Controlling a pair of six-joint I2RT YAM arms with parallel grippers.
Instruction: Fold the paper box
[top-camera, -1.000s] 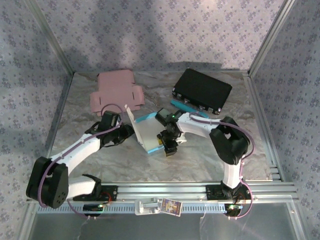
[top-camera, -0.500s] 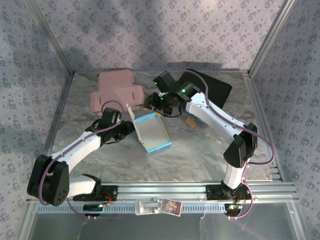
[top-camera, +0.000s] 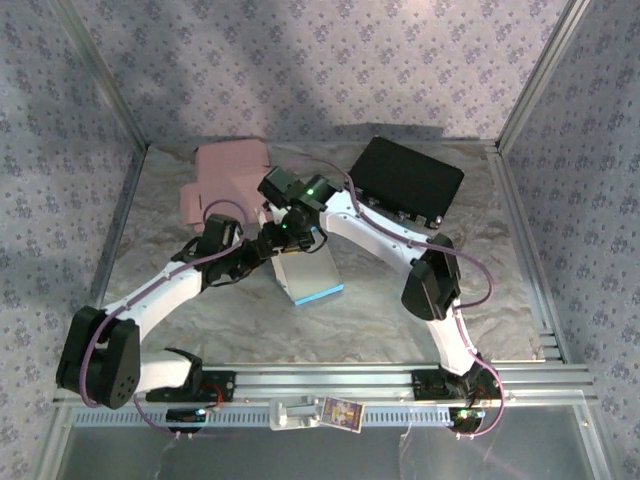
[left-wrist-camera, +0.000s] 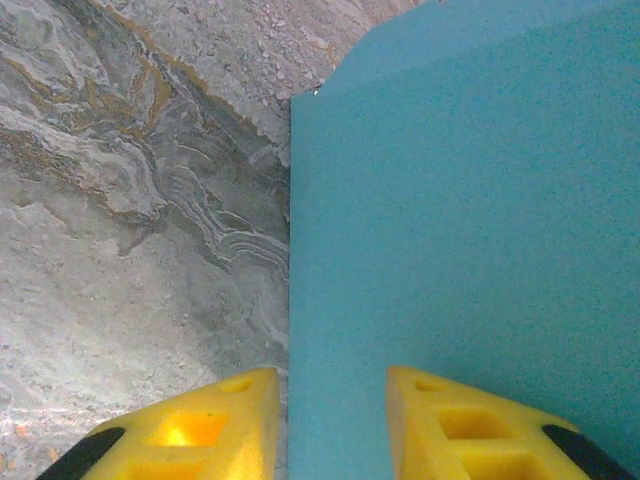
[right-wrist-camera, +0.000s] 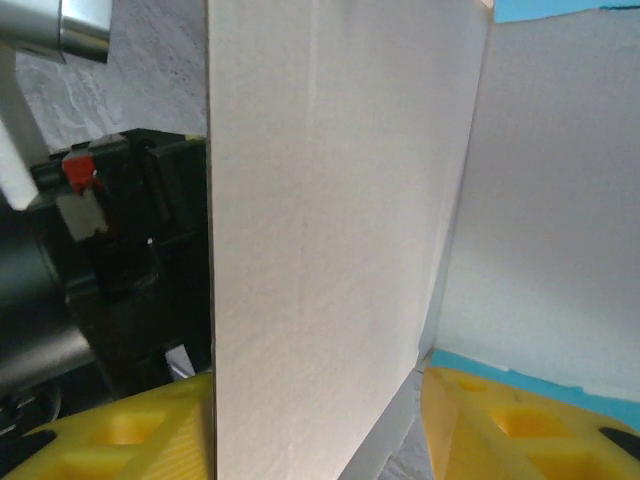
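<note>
Flap grip, paper box (top-camera: 312, 275)
Right jaws open astride white flap (right-wrist-camera: 320, 220); left jaws' hold on blue panel (left-wrist-camera: 450, 220): cannot tell. Close squarely, avoid creasing.

The table (top-camera: 320, 330) is marbled grey, wrinkled, faintly shiny; its near rail (top-camera: 375, 379) — ribbed bare metal; the paper box (top-camera: 315, 270) is smooth matt card, white inside, blue outside; the pink sheet (top-camera: 228, 170) at the far-left corner — matt card too; the black case (top-camera: 405, 180) looks dull.
</note>
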